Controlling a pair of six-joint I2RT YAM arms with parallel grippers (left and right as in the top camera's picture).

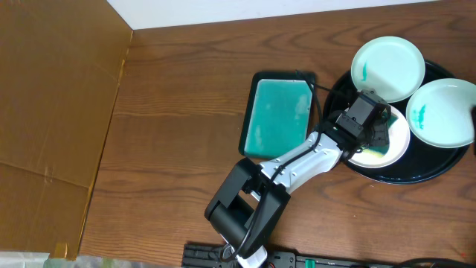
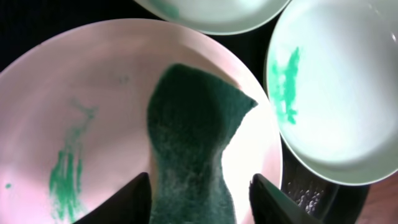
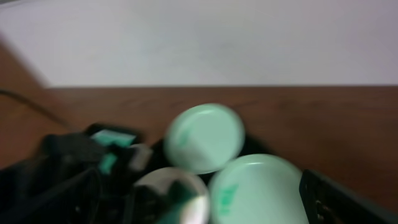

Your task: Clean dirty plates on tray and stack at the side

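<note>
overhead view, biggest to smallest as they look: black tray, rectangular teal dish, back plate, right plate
1. tray
2. rectangular dish
3. back plate and right plate: they look alike, so no ranking between them

My overhead view looks straight down on the table [image 1: 186, 89], tray [image 1: 416, 175] out at 3 o'clock, my left wrist view sits close above one plate [image 2: 93, 81], my right wrist view, blurred, looks from farther back, all three share the plates [image 3: 205, 137].
</note>
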